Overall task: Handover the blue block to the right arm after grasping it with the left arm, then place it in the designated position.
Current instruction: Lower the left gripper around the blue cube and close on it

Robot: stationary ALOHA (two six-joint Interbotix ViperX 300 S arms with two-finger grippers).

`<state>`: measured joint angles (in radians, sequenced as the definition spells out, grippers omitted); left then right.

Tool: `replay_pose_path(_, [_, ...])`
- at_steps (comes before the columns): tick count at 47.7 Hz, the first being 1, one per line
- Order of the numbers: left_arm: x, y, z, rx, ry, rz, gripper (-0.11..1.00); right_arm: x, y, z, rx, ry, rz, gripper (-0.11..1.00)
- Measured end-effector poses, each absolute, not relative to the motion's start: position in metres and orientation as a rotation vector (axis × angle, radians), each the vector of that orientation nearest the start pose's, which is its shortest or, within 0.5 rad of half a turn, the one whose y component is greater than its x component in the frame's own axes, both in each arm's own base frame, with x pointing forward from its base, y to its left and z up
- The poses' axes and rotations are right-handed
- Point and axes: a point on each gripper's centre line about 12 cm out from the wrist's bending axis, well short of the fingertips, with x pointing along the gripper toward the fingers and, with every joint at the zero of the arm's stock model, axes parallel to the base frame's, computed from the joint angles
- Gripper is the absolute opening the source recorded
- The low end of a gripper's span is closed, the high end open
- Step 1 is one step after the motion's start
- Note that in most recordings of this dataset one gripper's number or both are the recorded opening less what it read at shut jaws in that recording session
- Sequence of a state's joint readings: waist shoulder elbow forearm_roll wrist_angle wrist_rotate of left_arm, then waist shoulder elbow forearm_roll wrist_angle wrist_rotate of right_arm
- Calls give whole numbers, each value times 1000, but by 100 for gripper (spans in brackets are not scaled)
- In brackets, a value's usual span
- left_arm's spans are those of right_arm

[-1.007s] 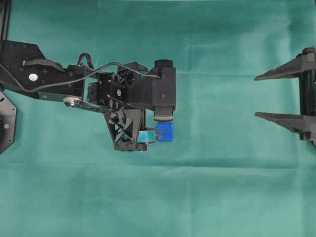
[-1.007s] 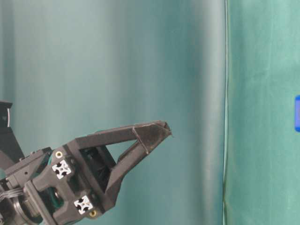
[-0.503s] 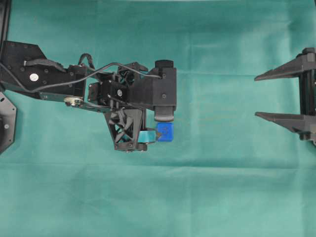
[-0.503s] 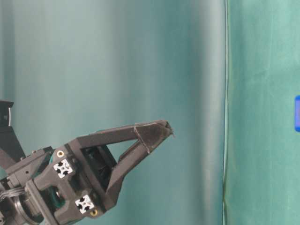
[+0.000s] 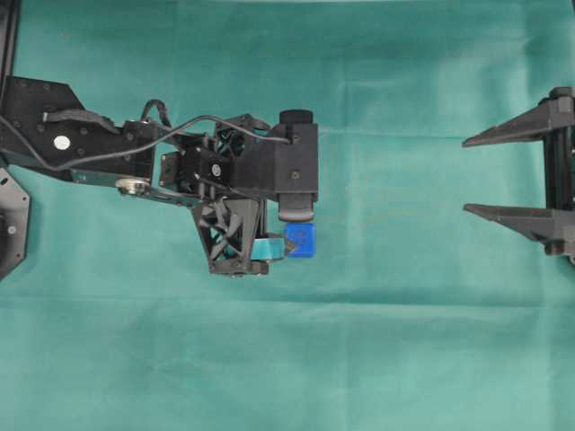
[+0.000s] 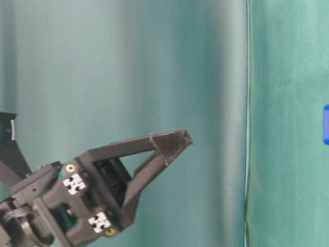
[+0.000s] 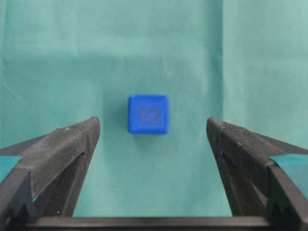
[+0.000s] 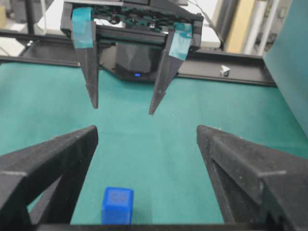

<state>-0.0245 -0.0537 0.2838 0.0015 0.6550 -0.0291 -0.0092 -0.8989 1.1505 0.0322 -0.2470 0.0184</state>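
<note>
Left gripper (image 7: 153, 132), the black two-finger one with teal tape bands on its pointed fingers (image 7: 65, 147), hangs over the green cloth (image 5: 377, 341) with its jaws spread wide and nothing between them touching. Small bright blue cube with rounded edges (image 7: 148, 113) sits on the cloth right below it, centred in the gap, clear of both fingertips, faint embossed mark facing up. Over on the far side, the right gripper (image 5: 503, 175), plain black pointed fingers, is also wide apart and holding nothing, well away from the cube and facing the left gripper across the cloth.
</note>
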Motion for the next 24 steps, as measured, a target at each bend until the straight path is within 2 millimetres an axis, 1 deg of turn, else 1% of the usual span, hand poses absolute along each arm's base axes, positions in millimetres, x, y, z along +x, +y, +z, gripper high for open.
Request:
replay_pose_path(8, [413, -10, 253, -15, 899, -10, 99, 212, -3, 284, 50, 9, -17, 95])
replay_pose_path(24, [422, -13, 212, -11, 942, -15, 99, 213, -3, 283, 50, 15, -17, 95])
